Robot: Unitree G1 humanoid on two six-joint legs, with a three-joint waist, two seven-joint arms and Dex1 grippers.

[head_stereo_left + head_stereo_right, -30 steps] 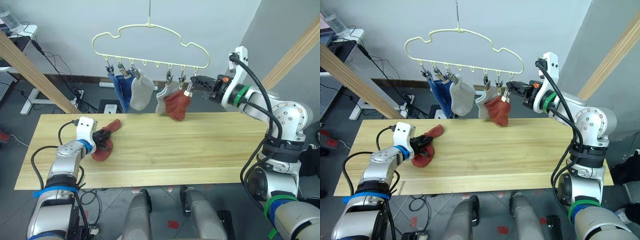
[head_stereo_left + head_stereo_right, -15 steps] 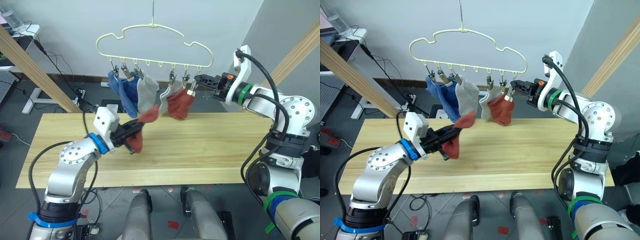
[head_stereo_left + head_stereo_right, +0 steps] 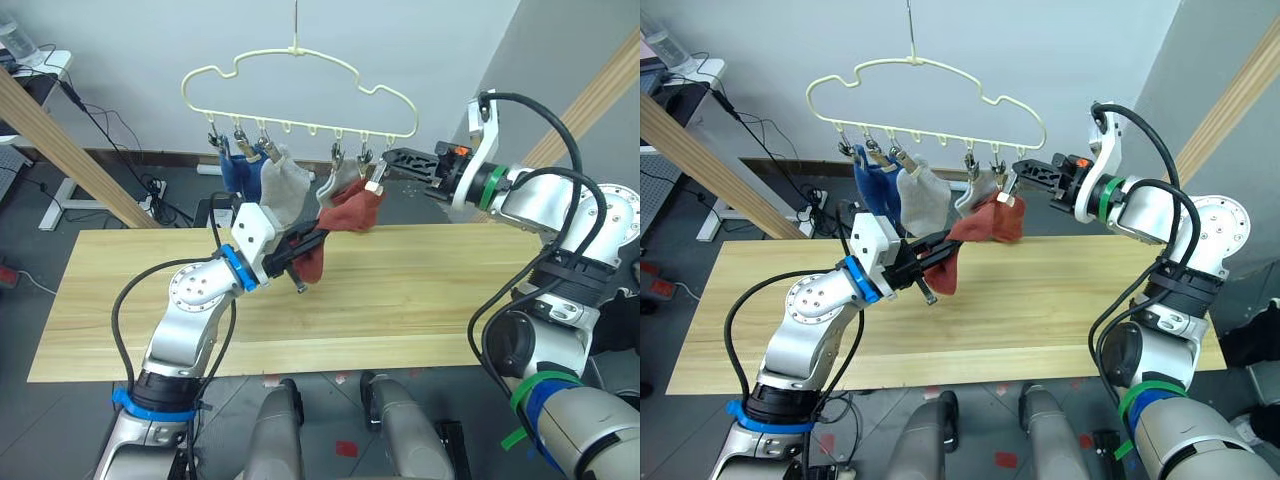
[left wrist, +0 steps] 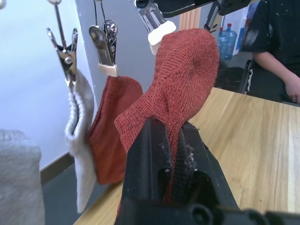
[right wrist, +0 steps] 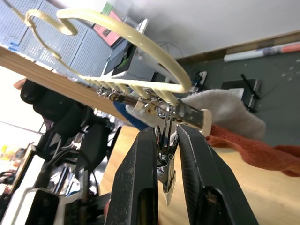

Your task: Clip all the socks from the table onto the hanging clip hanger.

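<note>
My left gripper point(image 3: 303, 243) is shut on a rust-red sock point(image 4: 183, 77) and holds it up above the table point(image 3: 450, 290). The sock's top edge touches the white-tipped end clip point(image 4: 158, 28) of the pale yellow clip hanger point(image 3: 300, 55). That clip point(image 5: 166, 140) is pinched in my right gripper point(image 3: 387, 158), which is shut on it. Hanging from other clips are blue socks point(image 3: 238, 172), two grey socks point(image 3: 283, 182) and a second rust-red sock point(image 4: 110, 126).
Slanted wooden poles stand at the left point(image 3: 70, 150) and right point(image 3: 590, 100) of the table. Cables and a power strip point(image 3: 150, 195) lie on the floor behind. A person in dark clothes point(image 4: 272, 47) is at the table's right end.
My left arm has lifted the rust-red sock off the table and carried it up and right to the hanger's end clip. My right gripper has stayed at that clip.
</note>
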